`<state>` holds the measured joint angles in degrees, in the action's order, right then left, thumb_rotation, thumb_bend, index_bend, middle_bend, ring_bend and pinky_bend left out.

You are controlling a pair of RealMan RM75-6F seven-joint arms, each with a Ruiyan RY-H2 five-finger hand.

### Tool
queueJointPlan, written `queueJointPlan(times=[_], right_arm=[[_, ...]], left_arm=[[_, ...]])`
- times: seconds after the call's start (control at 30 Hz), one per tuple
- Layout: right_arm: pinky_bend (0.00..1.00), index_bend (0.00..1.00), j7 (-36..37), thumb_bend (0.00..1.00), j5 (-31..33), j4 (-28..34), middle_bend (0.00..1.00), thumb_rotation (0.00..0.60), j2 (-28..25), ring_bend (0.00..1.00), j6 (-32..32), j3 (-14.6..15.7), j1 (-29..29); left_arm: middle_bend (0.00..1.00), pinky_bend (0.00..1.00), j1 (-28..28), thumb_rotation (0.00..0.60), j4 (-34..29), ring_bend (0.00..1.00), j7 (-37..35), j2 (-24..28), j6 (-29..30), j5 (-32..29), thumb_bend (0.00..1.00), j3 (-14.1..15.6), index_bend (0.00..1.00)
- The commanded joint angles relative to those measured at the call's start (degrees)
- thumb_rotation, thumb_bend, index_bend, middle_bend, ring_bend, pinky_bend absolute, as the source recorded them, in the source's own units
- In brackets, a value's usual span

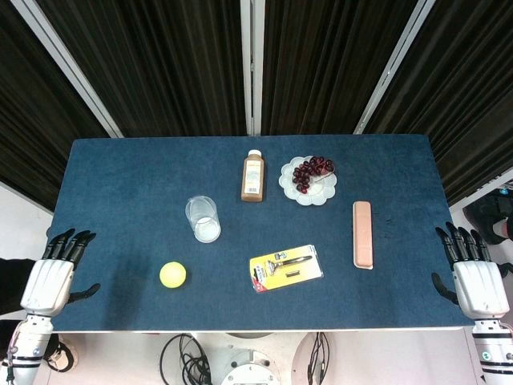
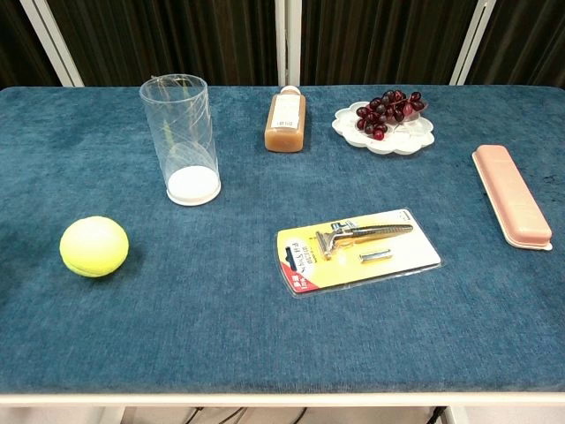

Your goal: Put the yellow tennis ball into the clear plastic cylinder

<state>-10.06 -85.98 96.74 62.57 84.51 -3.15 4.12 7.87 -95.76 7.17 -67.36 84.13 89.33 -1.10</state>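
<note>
The yellow tennis ball (image 1: 172,274) (image 2: 94,246) lies on the blue table near its front left. Behind it and slightly right, the clear plastic cylinder (image 1: 203,218) (image 2: 181,140) stands upright, mouth up and nothing inside. My left hand (image 1: 53,277) hovers at the table's left edge, fingers apart and holding nothing, well left of the ball. At the right edge, my right hand (image 1: 474,277) is likewise open, far from both objects. Neither hand shows in the chest view.
A brown bottle (image 1: 253,176) lies at centre back beside a white plate of dark grapes (image 1: 309,180). A packaged razor on a yellow card (image 1: 285,269) sits front centre. A pink case (image 1: 363,233) lies to the right.
</note>
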Motion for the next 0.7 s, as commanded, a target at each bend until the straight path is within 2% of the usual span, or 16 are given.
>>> queueJointPlan(times=[0.03,0.3,0.43,0.7], right_arm=[[0.00,0.00,-0.05,0.27,-0.02,0.03,0.00,0.600,-0.01,0.00,-0.02,0.02,0.01],[0.00,0.00,0.38,0.27,-0.03,-0.19,0.00,0.600,-0.04,0.00,0.26,-0.05,-0.10],[0.00,0.00,0.73,0.27,0.07,-0.23,0.00,0.600,-0.19,0.00,0.73,-0.35,-0.19],[0.00,0.00,1.35,0.27,-0.01,0.45,0.00,0.600,-0.73,0.00,1.37,-1.05,-0.03]], left_arm=[[0.10,0.12,0.02,0.600,-0.01,0.04,0.04,0.01,0.00,0.08,0.10,0.02,0.14],[0.10,0.12,0.08,0.600,-0.44,0.04,-0.53,0.09,-0.39,0.72,0.10,0.60,0.14],[0.10,0.12,1.28,0.600,-2.10,0.04,-2.98,0.93,-2.72,1.52,0.10,1.22,0.14],[0.10,0.12,6.05,0.600,-3.01,0.04,-1.61,-0.72,-10.91,4.77,0.10,3.09,0.14]])
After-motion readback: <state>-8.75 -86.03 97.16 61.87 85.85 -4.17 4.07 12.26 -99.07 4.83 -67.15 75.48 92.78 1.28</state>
